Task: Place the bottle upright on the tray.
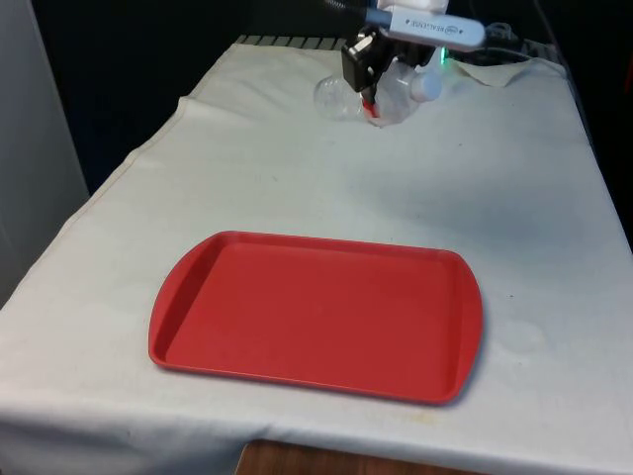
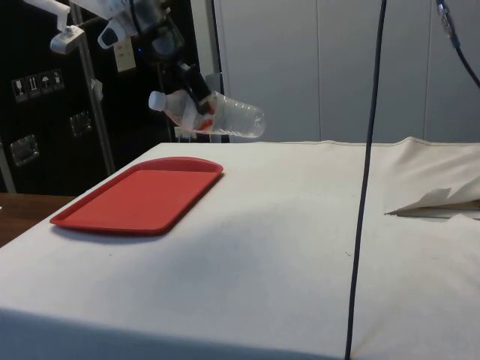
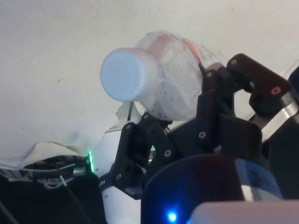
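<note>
Side view: hand (image 2: pixel 196 105) lifts bottle (image 2: pixel 217 116) clear, tray (image 2: pixel 142 201) beside

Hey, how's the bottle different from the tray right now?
The bottle is clear plastic with a white cap, while the tray is solid red. The bottle hangs in the air, clamped in the gripper and lying nearly level, while the tray rests flat on the white cloth. The bottle is above the cloth beyond the tray, not over it.
</note>
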`<state>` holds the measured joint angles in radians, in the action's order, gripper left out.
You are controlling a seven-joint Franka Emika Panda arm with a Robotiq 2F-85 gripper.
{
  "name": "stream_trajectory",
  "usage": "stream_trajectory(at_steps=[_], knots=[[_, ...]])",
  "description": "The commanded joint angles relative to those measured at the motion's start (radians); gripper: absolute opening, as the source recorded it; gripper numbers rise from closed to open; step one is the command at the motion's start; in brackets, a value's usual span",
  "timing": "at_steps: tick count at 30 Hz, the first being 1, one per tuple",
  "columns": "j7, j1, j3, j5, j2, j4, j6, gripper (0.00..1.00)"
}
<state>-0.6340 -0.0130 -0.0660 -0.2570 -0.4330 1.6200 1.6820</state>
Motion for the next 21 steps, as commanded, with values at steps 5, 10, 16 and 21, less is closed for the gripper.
stream_trajectory(at_steps=[5, 10, 16, 21], knots=[[0.041, 0.001, 0.001, 0.003, 0.000, 0.002, 0.038, 0.00], [0.068, 0.001, 0.002, 0.001, 0.002, 0.005, 0.059, 0.00], [0.094, 0.000, 0.003, 0.000, 0.002, 0.007, 0.079, 0.00], [0.128, 0.000, 0.005, -0.001, 0.000, 0.007, 0.103, 0.00]])
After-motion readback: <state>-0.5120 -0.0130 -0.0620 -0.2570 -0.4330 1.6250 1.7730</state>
